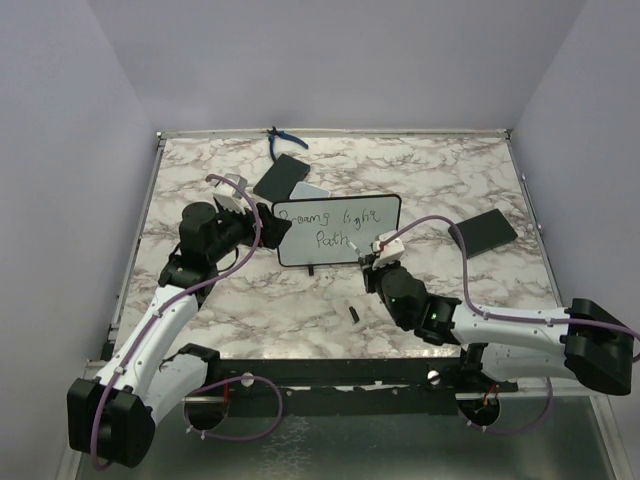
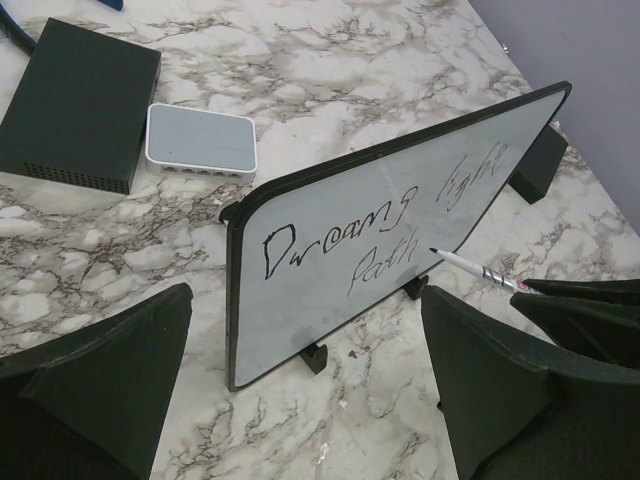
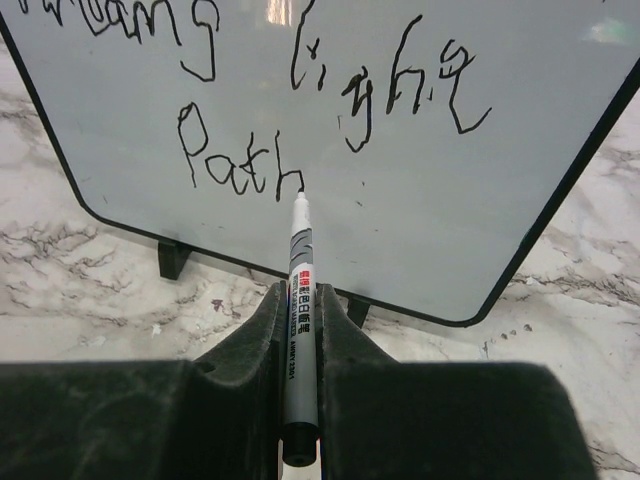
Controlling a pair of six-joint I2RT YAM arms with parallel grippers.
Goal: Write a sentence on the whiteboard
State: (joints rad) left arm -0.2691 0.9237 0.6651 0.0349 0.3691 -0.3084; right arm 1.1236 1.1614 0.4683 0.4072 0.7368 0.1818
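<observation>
Sentence (image 3: 240,165) unfinished: right tool (image 3: 298,295), clamped on the marker (image 3: 300,250), points its tip ahead at "Path"; "s" likely next. Left tool (image 2: 305,300) spread apart.

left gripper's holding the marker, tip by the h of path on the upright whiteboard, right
It's the right gripper, not the left gripper, as the right wrist view shows. It holds the marker, tip by the h of Path on the upright whiteboard.

Overhead; two wrist views near whiteboard (image 1: 337,232)

Plain lilac walls (image 1: 330,60) — marble-veined tabletop (image 1: 450,170), even light.
</observation>
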